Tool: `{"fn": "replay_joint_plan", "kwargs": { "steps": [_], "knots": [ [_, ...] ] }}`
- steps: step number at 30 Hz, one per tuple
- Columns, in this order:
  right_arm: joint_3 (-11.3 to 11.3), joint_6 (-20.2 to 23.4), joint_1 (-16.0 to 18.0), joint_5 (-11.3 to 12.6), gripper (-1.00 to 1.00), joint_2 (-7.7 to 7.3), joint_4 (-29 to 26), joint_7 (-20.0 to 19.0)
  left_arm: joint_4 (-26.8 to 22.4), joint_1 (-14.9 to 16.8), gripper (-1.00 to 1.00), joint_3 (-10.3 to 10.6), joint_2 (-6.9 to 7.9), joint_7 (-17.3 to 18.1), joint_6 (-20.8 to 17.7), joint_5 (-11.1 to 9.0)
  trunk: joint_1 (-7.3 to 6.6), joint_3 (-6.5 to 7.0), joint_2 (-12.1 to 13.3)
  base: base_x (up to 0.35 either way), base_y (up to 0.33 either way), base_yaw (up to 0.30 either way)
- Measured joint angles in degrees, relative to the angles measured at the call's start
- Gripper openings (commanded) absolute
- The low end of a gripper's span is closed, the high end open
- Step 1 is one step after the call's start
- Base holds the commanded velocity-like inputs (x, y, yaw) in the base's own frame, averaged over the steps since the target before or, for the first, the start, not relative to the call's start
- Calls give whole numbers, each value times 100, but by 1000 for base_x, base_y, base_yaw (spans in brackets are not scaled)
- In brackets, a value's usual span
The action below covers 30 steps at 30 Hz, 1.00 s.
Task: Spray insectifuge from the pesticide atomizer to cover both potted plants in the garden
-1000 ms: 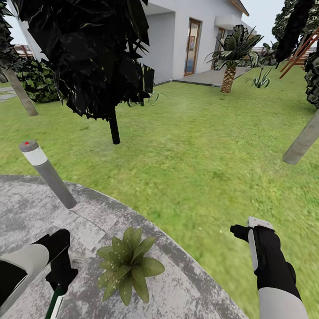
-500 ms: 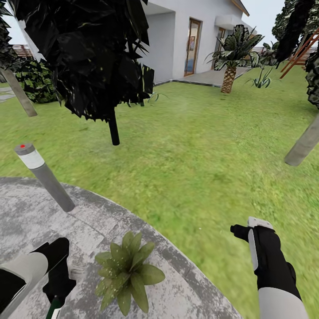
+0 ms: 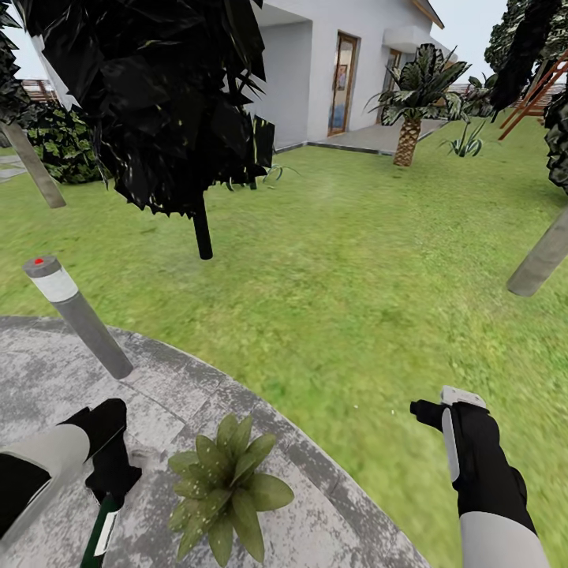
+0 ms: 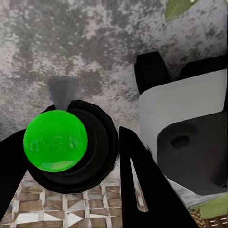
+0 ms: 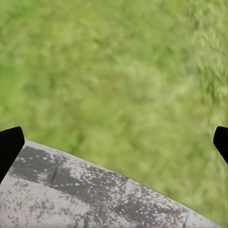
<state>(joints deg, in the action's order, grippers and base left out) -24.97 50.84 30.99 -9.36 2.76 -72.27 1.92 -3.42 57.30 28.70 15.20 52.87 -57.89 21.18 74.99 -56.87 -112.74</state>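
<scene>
Left hand (image 3: pixel 110 481) is clenched around the pesticide atomizer (image 3: pixel 101 532), holding it over the paved patio (image 3: pixel 331 513) just beside the potted plant (image 3: pixel 225 489). Right hand (image 3: pixel 430 412) hangs released above the lawn (image 3: pixel 355 260).

Flat, even daylight with no clear shadows or glare, tree foliage (image 3: pixel 158 102) rendered near-black, grass (image 5: pixel 114 71) soft and blurry up close, bollard lamp (image 3: pixel 75 314) leaning from wide-angle edge distortion.

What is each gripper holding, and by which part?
Left gripper grips the pesticide atomizer near its top; right gripper holds nothing, open over grass.
</scene>
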Motion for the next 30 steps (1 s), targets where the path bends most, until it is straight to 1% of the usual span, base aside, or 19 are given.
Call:
{"fn": "replay_joint_plan", "kwargs": {
  "steps": [2,4,13,14,16,18,20,21,23,26,30],
  "knots": [
    [0,-1,3,0,100,-2,-1,-3,-3,104,-100,3,-3,0,-1,3,0,0,0,0,0,-123],
    [-1,6,2,1,100,-3,3,-4,-3,139,-100,8,-2,0,-1,7,0,0,0,0,0,-225],
    [-1,8,0,1,100,-4,7,0,-3,154,-100,51,9,-6,3,11,0,0,0,0,0,-258],
    [-1,8,-1,1,100,-3,7,-1,-3,153,-100,80,11,-6,4,11,0,0,0,0,0,-92],
    [0,7,2,0,100,-4,9,-2,-4,156,-100,392,14,-7,10,23,0,0,0,0,0,-36],
    [0,7,4,0,100,-3,9,-2,-4,190,-100,607,19,-4,9,17,0,0,0,0,0,-8],
    [0,7,5,-1,100,-1,9,1,0,350,-100,673,21,0,5,12,0,0,0,0,0,-2],
    [0,7,3,-1,100,-2,9,1,6,479,-100,693,21,1,7,16,0,1,0,0,0,-1],
    [0,7,1,-1,100,-5,9,1,11,628,-100,709,22,2,4,16,0,0,0,0,0,0],
    [0,7,3,0,100,-4,9,0,18,694,-100,718,23,2,-2,15,0,0,0,0,0,0],
    [-5,7,1,0,100,-1,9,2,17,704,-100,718,13,2,1,12,0,0,0,0,0,0]
  ]
}}
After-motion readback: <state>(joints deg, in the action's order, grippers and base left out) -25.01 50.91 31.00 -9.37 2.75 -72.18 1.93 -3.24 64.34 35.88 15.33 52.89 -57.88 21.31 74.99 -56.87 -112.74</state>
